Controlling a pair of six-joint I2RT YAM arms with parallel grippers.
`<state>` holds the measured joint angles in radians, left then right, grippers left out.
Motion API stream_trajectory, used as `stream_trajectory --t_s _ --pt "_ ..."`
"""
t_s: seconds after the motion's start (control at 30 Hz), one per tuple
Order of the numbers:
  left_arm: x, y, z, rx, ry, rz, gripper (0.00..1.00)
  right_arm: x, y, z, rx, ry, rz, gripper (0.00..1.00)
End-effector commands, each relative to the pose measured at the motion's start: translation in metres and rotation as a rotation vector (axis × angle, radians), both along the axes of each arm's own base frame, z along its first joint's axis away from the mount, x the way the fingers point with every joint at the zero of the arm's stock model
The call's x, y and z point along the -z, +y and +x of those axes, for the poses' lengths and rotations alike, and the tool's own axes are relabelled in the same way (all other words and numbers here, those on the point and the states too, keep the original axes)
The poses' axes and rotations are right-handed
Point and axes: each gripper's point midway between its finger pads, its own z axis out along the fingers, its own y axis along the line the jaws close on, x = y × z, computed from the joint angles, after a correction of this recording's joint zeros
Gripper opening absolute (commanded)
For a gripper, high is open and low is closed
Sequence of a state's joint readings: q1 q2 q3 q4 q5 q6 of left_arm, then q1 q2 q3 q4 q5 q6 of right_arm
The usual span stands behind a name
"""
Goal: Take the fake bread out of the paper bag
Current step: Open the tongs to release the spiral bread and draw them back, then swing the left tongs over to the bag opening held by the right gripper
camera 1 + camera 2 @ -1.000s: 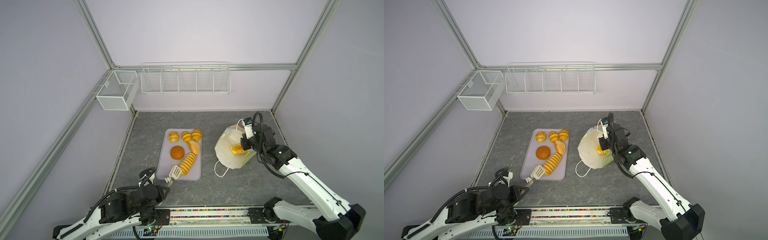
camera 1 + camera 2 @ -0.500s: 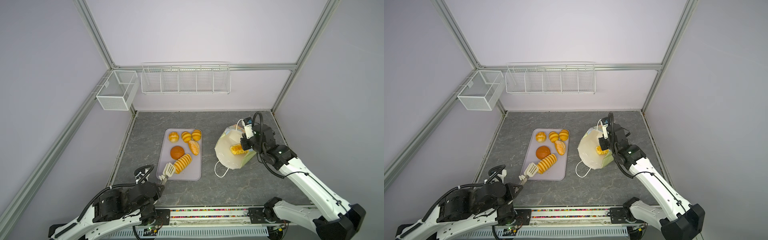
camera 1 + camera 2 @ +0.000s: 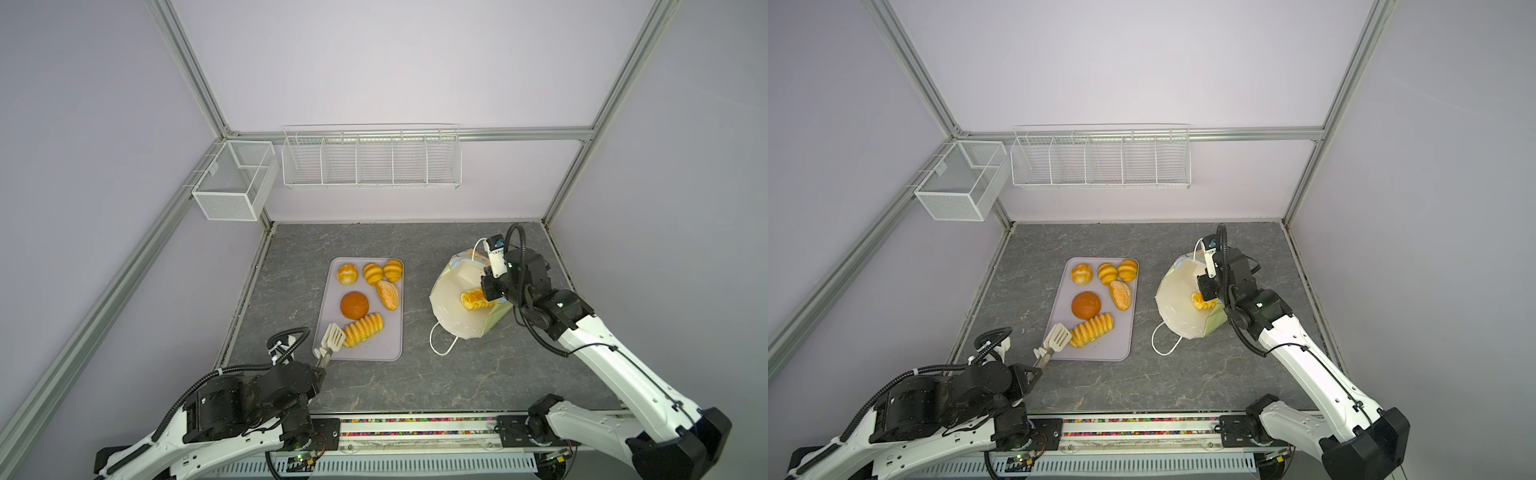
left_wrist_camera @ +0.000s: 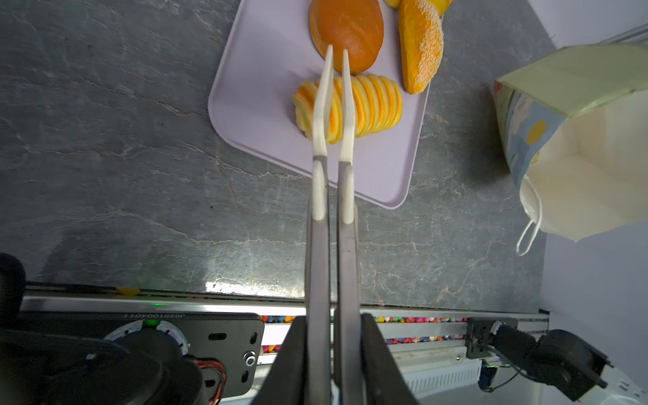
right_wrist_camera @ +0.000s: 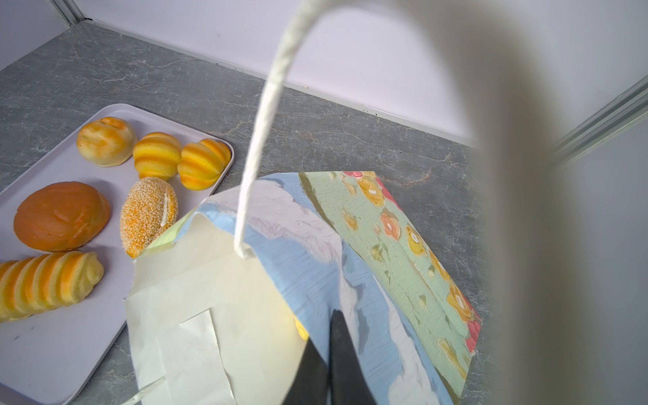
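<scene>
One loaf [image 3: 473, 300] in paper bag [image 3: 449, 311]

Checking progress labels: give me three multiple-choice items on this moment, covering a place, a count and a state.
1. Where does the long loaf not on the tray lie? A on the bare table; B inside the paper bag; C between the tongs.
2. How many breads lie on the tray? A four; B seven; C six.
3. The right gripper is: A shut on the bag's wall; B open above the tray; C holding a bun.
1 B: it shows through the bag's open mouth.
2 C: three ridged buns, a brown bun, a speckled oval, another long loaf.
3 A: its fingers pinch the printed wall.
</scene>
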<state>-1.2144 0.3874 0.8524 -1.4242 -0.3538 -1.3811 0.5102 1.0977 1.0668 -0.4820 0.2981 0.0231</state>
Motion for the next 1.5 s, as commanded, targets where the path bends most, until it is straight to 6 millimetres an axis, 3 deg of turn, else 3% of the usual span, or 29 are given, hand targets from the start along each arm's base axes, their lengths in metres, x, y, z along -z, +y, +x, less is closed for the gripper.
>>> stream_trajectory --t_s 0.0,0.07,0.27,0.4,0.63,0.8,1.13,1.33,1.47 --pt "-0.013 0.018 0.009 -0.041 -0.066 0.07 0.1 -0.01 0.0 0.0 -0.002 -0.032 0.02 0.07" --pt "-0.017 0.021 0.013 -0.05 -0.087 0.091 0.0 -0.009 0.0 0.0 -0.002 -0.029 0.022 0.07" --pt "-0.031 0.017 0.026 -0.047 -0.163 0.143 0.0 -0.004 0.002 -0.003 -0.01 -0.009 0.034 0.06" --pt "-0.048 -0.016 0.037 0.06 -0.231 0.169 0.0 -0.002 0.002 -0.005 -0.013 0.002 0.043 0.07" --pt "-0.097 -0.092 0.052 0.35 -0.4 0.177 0.0 -0.003 0.007 -0.009 -0.037 0.01 0.07 0.07" --pt "-0.114 -0.138 0.062 0.524 -0.492 0.259 0.0 -0.002 0.009 -0.014 -0.072 0.026 0.055 0.07" --pt "-0.117 -0.225 0.063 0.858 -0.56 0.308 0.0 0.003 0.016 -0.03 -0.169 0.047 0.036 0.07" --pt "-0.102 -0.252 0.059 0.983 -0.555 0.323 0.0 0.005 0.02 -0.036 -0.217 0.032 0.044 0.07" --pt "-0.084 -0.259 0.059 1.06 -0.516 0.391 0.0 0.008 0.024 -0.037 -0.237 0.042 0.044 0.07"
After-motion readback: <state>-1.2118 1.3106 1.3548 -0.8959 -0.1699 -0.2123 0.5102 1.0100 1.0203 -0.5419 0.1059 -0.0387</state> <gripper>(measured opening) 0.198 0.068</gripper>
